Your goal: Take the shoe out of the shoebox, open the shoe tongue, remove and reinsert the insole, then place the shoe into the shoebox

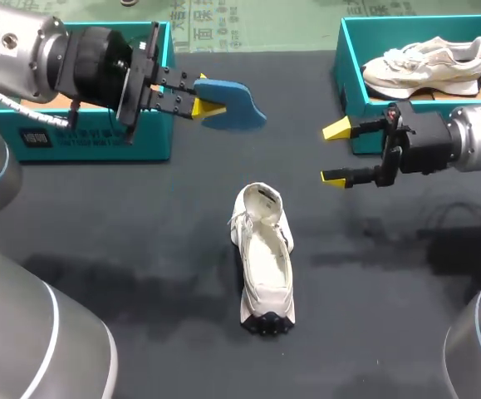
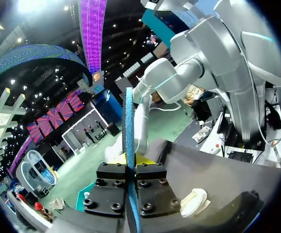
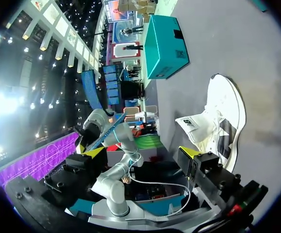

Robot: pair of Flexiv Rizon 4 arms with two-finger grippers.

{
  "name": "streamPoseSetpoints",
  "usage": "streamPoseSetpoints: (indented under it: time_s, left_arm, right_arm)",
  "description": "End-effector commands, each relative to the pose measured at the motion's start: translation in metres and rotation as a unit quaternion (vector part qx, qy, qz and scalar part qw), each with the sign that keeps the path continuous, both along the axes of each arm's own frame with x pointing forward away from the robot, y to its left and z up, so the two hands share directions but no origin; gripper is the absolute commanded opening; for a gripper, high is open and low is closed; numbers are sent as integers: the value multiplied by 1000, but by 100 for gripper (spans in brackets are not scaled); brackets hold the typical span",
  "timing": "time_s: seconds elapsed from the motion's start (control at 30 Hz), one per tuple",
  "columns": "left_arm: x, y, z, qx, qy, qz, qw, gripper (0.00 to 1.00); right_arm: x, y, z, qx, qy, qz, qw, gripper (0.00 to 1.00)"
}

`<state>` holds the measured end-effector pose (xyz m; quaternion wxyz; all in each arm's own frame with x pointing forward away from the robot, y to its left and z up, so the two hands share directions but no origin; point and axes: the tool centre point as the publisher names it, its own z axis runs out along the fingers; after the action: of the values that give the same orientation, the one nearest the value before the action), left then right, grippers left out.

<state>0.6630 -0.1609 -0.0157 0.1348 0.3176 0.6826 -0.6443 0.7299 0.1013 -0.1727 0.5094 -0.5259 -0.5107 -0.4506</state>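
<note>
Insole (image 1: 232, 108) out, gripped in left claw (image 1: 200, 96), near the middle; right claw (image 1: 336, 153) open. Next: realign, reinsert into shoe (image 1: 263, 266).

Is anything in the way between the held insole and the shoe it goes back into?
Nothing visible. The insole, in the left gripper, has only bare table between it and the shoe; the right gripper hangs off to the side.
</note>
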Motion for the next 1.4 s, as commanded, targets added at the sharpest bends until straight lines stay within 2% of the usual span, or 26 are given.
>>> streamPoseSetpoints:
  time_s: [0.03, 0.17, 0.27, 0.67, 0.73, 0.9, 0.93, 0.97, 1.07, 1.27, 1.4]
  left_arm:
    - [4, -2, -16, -9, -109, -17, 994, 0]
    - [0, -9, -29, -8, -225, -16, 974, 0]
    - [-2, -13, -41, -14, -274, -19, 962, 0]
    - [-2, -13, -41, -14, -274, -19, 962, 0]
    - [-1, -12, -56, -4, -307, -13, 952, 0]
    - [2, -5, -87, -61, -344, -6, 937, 0]
    - [3, -6, -91, -47, -352, -5, 935, 0]
    - [4, -5, -94, -72, -360, -4, 930, 0]
    - [7, -5, -102, -84, -378, -6, 922, 0]
    - [17, -5, -110, -67, -434, 11, 899, 0]
    - [17, -5, -110, -67, -434, 11, 899, 0]
  right_arm:
    - [6, 14, 6, 0, 7, 0, 1000, 100]
    - [9, 22, 11, 6, 6, 2, 1000, 100]
    - [11, 26, 12, 25, 5, 0, 1000, 100]
    - [11, 26, 12, 25, 5, 0, 1000, 100]
    - [11, 26, 12, 25, 5, 0, 1000, 100]
    - [17, 28, 17, 37, -1, -8, 999, 100]
    - [18, 27, 18, 37, -3, -11, 999, 100]
    - [19, 27, 19, 37, -3, -13, 999, 100]
    - [20, 31, 22, 37, -2, -15, 999, 100]
    - [21, 39, 24, 49, -13, -15, 999, 100]
    - [21, 39, 24, 49, -13, -15, 999, 100]
